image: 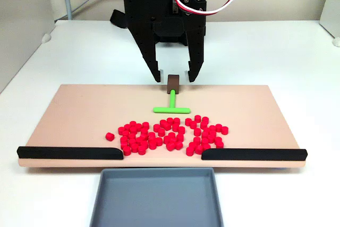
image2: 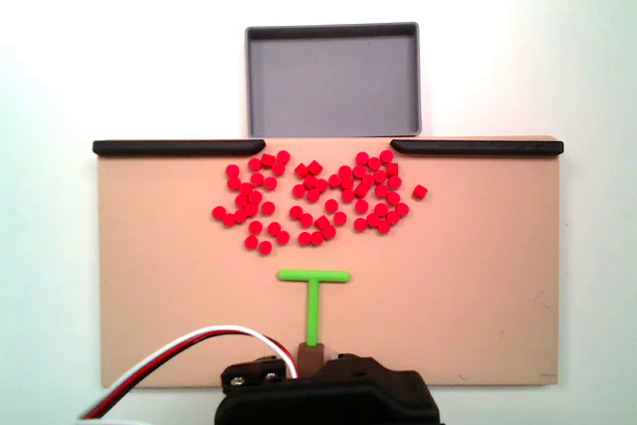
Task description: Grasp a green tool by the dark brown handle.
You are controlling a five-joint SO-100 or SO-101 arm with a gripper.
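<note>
Claw (image: 175,76) hangs partly open, empty, fingers either side of the dark brown handle (image: 173,83), so closing should pinch it. Green tool (image: 172,105) lies flat on the tan board (image: 79,110), crossbar facing the red pieces (image: 170,134), w/ handle at board's robot-side edge.

Matte black arm with a two-fingered claw (image: 174,76), trailing red, white and black cables
</note>
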